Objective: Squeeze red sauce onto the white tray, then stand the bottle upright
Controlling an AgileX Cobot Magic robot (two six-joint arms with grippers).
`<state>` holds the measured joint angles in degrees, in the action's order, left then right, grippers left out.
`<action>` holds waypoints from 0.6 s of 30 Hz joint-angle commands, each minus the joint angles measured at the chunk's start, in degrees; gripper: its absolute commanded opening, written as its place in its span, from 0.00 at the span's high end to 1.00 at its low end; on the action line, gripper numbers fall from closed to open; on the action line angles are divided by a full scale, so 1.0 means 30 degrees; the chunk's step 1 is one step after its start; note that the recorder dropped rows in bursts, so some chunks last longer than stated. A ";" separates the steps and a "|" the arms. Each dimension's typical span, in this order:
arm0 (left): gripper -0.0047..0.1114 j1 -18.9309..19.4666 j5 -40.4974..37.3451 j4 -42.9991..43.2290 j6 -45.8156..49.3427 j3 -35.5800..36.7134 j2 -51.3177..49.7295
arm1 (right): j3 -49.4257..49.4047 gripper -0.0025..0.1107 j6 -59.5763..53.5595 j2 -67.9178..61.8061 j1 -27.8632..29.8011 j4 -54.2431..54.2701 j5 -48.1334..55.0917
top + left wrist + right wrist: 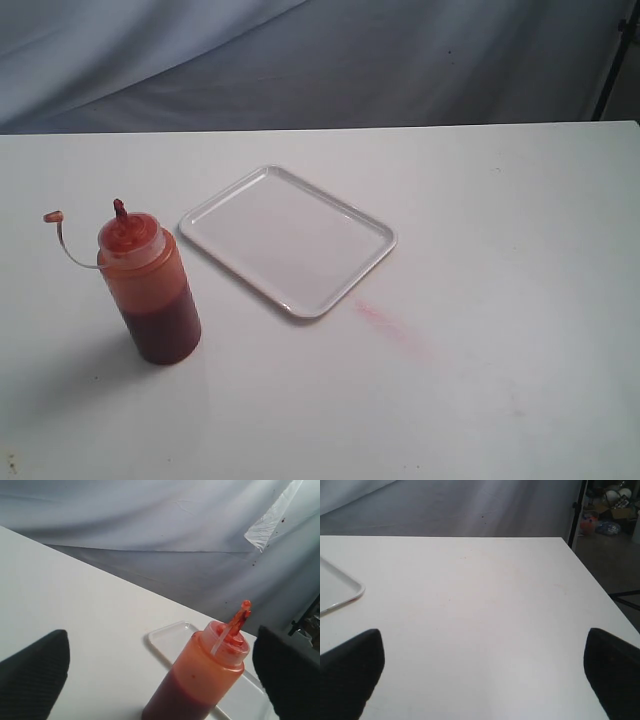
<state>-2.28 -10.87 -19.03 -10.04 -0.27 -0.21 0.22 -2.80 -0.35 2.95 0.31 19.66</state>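
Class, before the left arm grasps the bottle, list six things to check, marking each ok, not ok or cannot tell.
1. Bottle upright on the table: ok.
2. Cap off the nozzle, hanging on its tether: ok.
3. Left gripper open, straddling the bottle without touching: ok.
4. White tray bare: ok.
5. Right gripper open over bare table: ok.
6. Table clean: not ok, pink smear beside the tray.

Left claw (160, 652) and right claw (481, 672) each have jaws spread wide.
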 commanded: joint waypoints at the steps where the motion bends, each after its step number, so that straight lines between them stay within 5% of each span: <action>1: 0.27 -0.0123 0.0113 0.0748 0.0018 0.0089 0.0070 | -0.0074 0.05 0.0083 0.0118 0.0149 0.0115 -0.0017; 10: 0.32 -0.0123 0.0125 0.0609 -0.0147 0.0089 0.0070 | -0.0074 0.05 0.0083 0.0118 0.0149 0.0115 -0.0017; 18: 0.83 -0.0123 0.0042 0.1542 -0.0023 0.0089 0.0070 | -0.0074 0.05 0.0083 0.0118 0.0149 0.0115 -0.0017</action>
<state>-2.28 -10.87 -16.05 -10.04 -0.27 -0.21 0.22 -2.80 -0.35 2.95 0.31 19.66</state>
